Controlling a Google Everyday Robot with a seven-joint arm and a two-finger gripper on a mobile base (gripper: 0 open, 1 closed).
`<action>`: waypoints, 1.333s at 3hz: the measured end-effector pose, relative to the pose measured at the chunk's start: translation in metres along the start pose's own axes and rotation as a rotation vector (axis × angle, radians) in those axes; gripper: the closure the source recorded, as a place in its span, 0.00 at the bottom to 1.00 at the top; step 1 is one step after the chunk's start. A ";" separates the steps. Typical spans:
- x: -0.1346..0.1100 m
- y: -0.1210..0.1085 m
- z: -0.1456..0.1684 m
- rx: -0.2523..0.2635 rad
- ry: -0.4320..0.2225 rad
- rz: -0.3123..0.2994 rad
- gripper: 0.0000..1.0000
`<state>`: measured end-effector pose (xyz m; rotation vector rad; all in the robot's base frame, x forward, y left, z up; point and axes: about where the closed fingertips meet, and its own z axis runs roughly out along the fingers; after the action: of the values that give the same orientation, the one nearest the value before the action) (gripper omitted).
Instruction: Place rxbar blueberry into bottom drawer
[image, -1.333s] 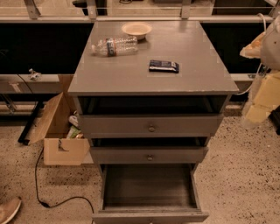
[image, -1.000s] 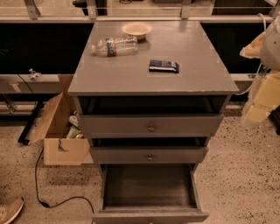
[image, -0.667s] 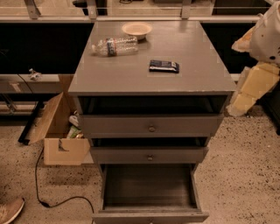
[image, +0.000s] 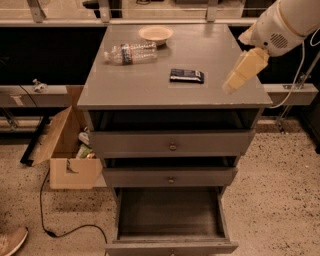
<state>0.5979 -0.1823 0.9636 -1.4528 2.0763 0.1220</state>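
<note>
The rxbar blueberry (image: 186, 75) lies flat on the grey tabletop (image: 145, 87), a little right of centre, with its long side running left to right. The hand (image: 234, 80) hangs over the right edge of the tabletop on a white arm (image: 282, 22) that comes in from the upper right. It points down and to the left, near the bar but apart from it. It has no hold on the bar, and it is open. Further back on the tabletop a clear plastic water bottle (image: 131, 53) lies on its side, and just behind it sits a small shallow bowl (image: 156, 34). Below, the bottom drawer (image: 170, 247) is pulled well out, its inside bare. The middle drawer (image: 170, 176) and the top drawer (image: 172, 142), each with a small round knob, stand slightly out. On the speckled floor to the left of the cabinet is an open cardboard box (image: 65, 160) with some items inside. A dark cable (image: 60, 232) trails in front of it, and the toe of a shoe (image: 12, 241) shows at the lower left corner.
</note>
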 end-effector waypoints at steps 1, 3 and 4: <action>-0.015 -0.031 0.053 -0.039 -0.088 0.080 0.00; -0.020 -0.049 0.084 -0.013 -0.129 0.089 0.00; -0.019 -0.072 0.124 0.022 -0.163 0.128 0.00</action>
<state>0.7177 -0.1458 0.8905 -1.2530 2.0293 0.2591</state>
